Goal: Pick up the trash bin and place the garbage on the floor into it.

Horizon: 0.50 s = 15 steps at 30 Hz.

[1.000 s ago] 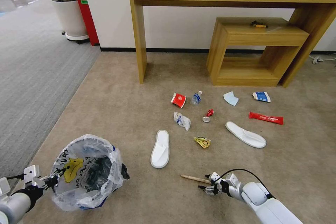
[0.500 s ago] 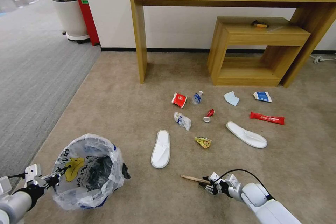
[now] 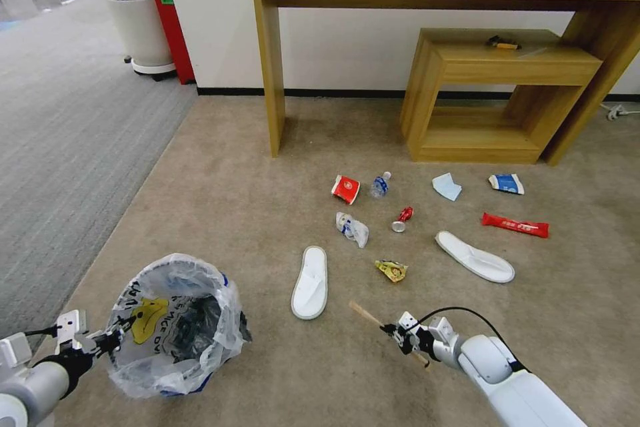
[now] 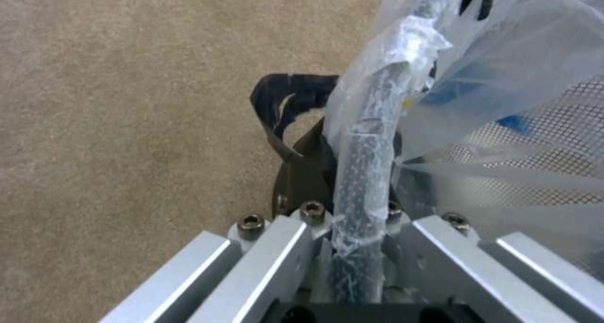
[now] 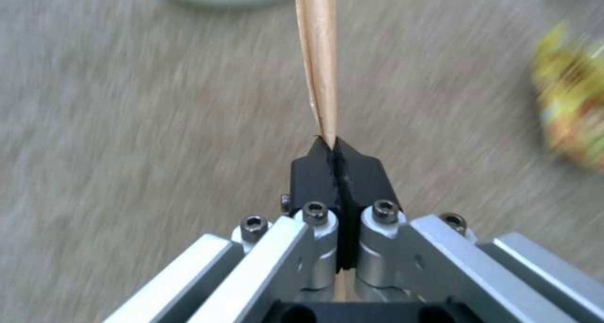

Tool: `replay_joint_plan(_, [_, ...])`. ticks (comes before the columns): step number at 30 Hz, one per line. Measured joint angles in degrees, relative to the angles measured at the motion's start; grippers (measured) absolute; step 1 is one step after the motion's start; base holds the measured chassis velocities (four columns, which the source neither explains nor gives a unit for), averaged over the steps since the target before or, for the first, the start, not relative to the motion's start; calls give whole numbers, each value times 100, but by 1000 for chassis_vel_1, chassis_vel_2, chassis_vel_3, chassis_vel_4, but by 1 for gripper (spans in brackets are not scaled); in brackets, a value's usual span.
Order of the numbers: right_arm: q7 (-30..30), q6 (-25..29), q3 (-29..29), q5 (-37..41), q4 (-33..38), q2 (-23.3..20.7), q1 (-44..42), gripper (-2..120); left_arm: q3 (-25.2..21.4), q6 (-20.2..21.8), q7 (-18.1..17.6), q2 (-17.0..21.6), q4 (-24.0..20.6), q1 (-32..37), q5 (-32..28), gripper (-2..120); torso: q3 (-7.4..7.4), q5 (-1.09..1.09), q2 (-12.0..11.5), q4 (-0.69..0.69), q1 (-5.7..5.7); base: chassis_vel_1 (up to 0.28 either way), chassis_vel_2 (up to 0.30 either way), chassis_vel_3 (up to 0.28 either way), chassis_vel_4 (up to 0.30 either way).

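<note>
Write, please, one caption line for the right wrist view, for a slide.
Right pincer shut on the wooden stick above the beige carpet, with a yellow wrapper nearby.

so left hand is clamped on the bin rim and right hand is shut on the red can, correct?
Not the red can: it lies on the floor. The right hand is shut on the wooden stick, as the right wrist view shows. The left hand is clamped on the bin rim.
</note>
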Motion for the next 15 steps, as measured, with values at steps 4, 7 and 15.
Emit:
replay_joint_plan(4, [171,63,111,195,481,-34,85,0,88,0,-2,30,-34,-27,72,0,-1,0,1,0,-1,0,0,0,0])
replay_joint_plan(7, [269,-117,110,581,1165,-178,307,0,227,0,-5,94,-34,-140,159,0,-1,-3,2,-2,-1,0,0,0,0])
replay_joint_plan(15, [570,-696,-706,2036,2251,-306,1357,0,530,0,-29,194,61,-360,331,0,-1,-3,3,-2,-1,0,0,0,0])
